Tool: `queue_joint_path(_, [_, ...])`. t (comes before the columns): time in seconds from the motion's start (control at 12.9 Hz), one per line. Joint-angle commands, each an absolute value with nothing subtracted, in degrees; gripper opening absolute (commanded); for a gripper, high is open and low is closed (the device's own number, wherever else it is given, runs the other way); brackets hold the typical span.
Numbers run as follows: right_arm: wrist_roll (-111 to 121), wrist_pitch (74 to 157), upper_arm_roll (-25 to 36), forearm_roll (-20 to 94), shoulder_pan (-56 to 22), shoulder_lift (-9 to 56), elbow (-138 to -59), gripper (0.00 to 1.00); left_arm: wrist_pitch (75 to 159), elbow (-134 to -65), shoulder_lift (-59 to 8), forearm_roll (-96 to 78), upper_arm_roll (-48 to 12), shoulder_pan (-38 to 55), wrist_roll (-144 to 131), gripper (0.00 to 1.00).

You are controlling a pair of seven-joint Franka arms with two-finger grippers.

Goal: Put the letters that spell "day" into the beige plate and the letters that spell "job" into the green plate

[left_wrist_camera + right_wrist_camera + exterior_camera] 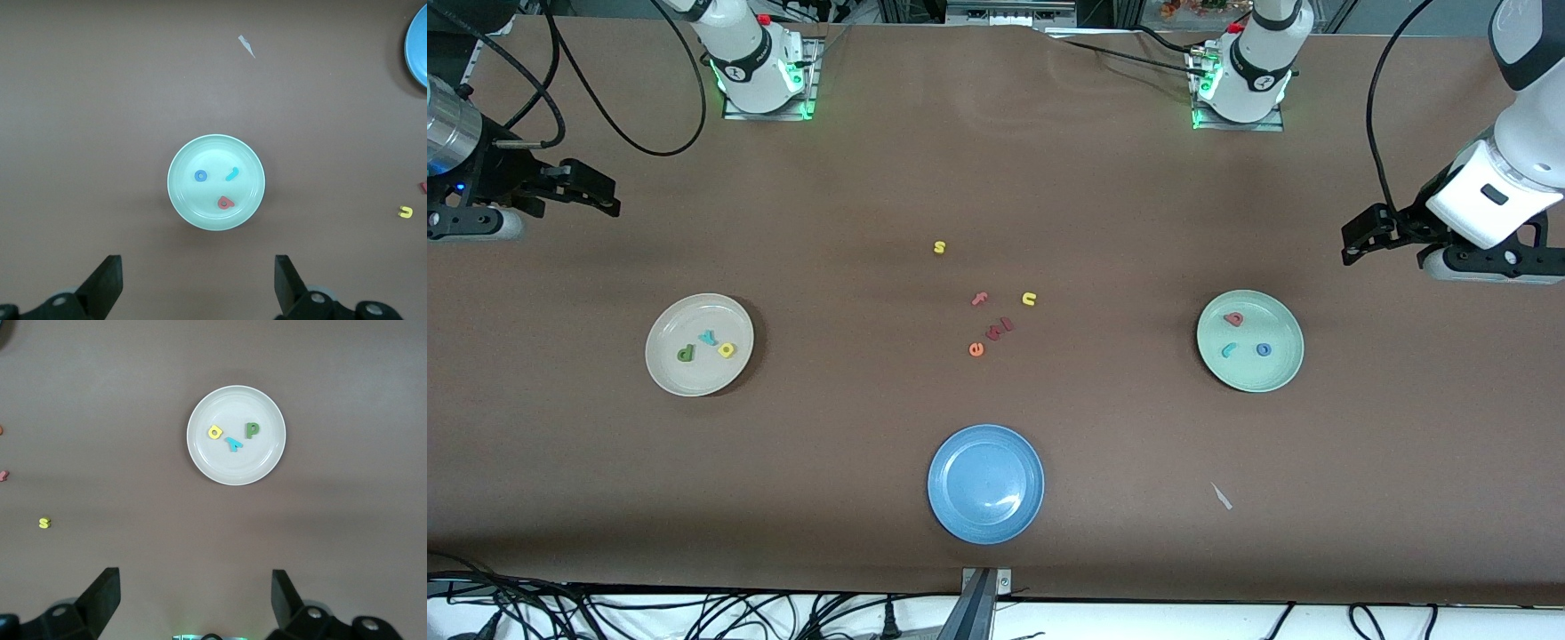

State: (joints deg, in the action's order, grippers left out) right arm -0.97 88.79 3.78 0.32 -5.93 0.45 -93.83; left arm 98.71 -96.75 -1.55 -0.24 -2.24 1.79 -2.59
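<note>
The beige plate (660, 364) sits toward the right arm's end of the bench (996, 178) and holds the three letters of "day": a green "d" (686, 354), a teal "y" (709, 337) and a yellow "a" (727, 350), close together. The green plate (1280, 373) sits toward the left arm's end with the letters of "job": a pink-red "b" (1234, 318), a teal "j" (1228, 350) and a blue "o" (1264, 349), spaced apart.

Between the plates lie a yellow "s" (939, 247), a pink "f" (979, 299), a yellow "u" (1029, 299), an orange "e" (976, 349) and two dark red letters (1000, 330) I cannot read. A blue plate (985, 483) lies nearest the front camera.

The left tool (199, 283) hangs over the bench beside the green plate, fingers wide, empty. The right tool (196, 600) hangs beside the beige plate, fingers wide, empty.
</note>
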Motion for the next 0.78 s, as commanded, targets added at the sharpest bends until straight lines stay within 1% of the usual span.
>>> queue_joint_path(0.0, [-0.6,87.8,3.9,-0.3,-5.5,1.2,-92.4,1.00,94.9,-97.1,-0.2,-1.3,-2.5,1.3,0.4,1.00])
queue_joint_path(0.31, [-0.6,87.8,4.0,-0.4,-5.4,1.4,-92.4,1.00,93.3,-96.2,-0.1,-1.8,-2.5,1.2,1.1,1.00])
queue_joint_path(0.7, [-0.8,87.8,4.0,-0.4,-5.4,1.4,-92.4,1.00,93.5,-96.2,0.0,-1.8,-2.3,1.2,1.3,1.00])
